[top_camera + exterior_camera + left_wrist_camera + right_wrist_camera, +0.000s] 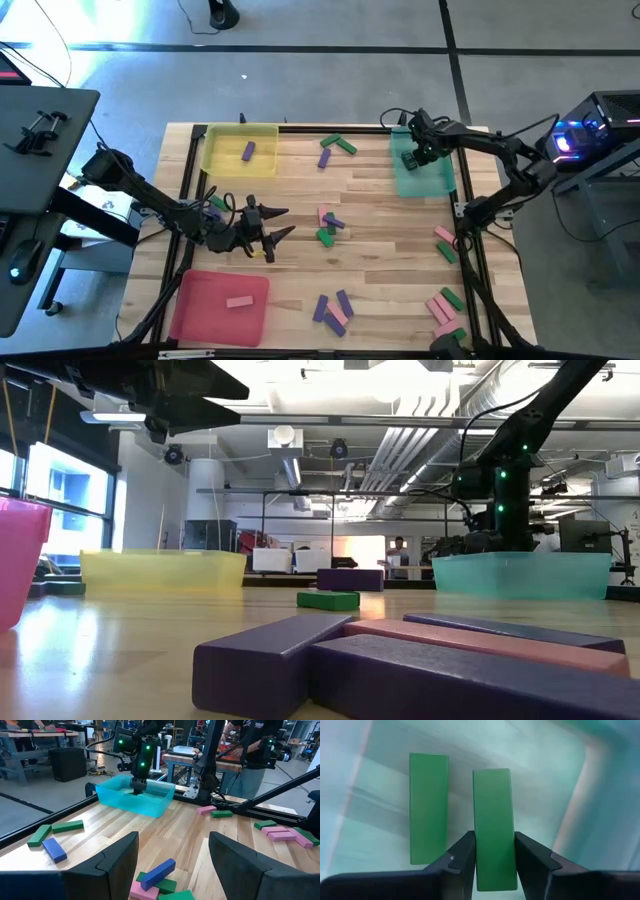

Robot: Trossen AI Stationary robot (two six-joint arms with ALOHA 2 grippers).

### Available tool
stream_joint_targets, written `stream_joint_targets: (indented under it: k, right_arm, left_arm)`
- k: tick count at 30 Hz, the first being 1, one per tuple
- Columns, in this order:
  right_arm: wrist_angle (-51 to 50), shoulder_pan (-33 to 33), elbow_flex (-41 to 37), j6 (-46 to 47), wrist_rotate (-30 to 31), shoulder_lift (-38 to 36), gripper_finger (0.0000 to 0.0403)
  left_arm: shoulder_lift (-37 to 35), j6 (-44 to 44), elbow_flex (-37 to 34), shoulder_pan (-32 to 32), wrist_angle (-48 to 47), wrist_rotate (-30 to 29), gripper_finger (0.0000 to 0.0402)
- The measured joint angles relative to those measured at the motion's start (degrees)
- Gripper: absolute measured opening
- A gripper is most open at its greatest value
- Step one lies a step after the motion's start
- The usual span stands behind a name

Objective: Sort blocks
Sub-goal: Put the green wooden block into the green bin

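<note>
A wooden table (380, 215) carries three flat trays: a yellow tray (240, 150) at its far left, a teal tray (424, 165) at its far right, a red tray (220, 306) at the near left. The right gripper (494, 851) hangs inside the teal tray, its two fingers flanking a green block (493, 820) that stands between them; whether they are pressing it cannot be told. A second green block (428, 805) lies just beside it on the tray floor. The left gripper (272, 228) hovers over the table's left middle, fingers spread wide and holding nothing. One purple block (248, 151) lies in the yellow tray, one pink block (238, 301) in the red tray. Other green, pink and purple blocks are scattered over the table, with a cluster (447, 305) at the near right edge.
</note>
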Motion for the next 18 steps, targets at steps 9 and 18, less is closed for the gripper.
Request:
stream_joint_targets:
  k: [9,18]
  right_arm:
    - [-0.07,0.0,0.0,0.0,0.0,0.0,0.0113]
    - [-0.48,0.04,0.03,-0.57,-0.13,0.0,0.0148]
  left_arm:
    - [0.0,-0.42,0.0,0.0,0.0,0.0,0.0229]
    - [0.0,-0.5,0.0,-0.42,-0.02,0.0,0.0229]
